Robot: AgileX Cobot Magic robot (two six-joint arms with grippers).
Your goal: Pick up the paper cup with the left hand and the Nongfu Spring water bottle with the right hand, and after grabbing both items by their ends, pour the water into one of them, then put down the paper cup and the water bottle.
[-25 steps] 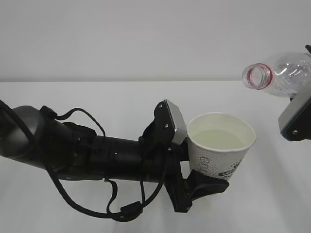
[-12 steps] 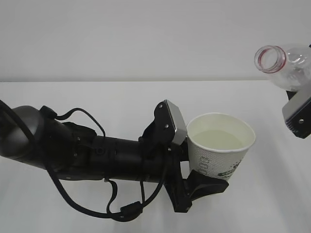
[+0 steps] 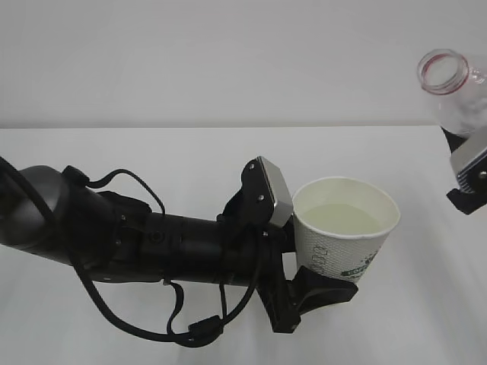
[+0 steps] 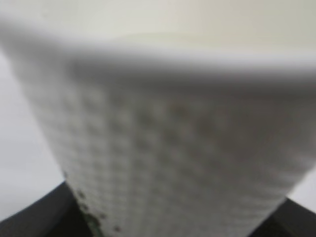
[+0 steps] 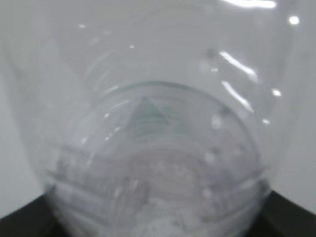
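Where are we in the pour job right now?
The pour looks done: the paper cup, gripped by the left hand, holds water. In hand: the right hand holds the open Nongfu Spring water bottle mouth-up, away from the cup. Left: setting both on the table.

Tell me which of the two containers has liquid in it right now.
The paper cup: pale liquid shows inside its open rim. The Nongfu Spring water bottle, raised at right, looks clear and empty.

Surface: my white table (image 3: 152,160) | finish: plain, matte | backdrop: pale wall (image 3: 228,61) | shadows: my arms' soft ones.
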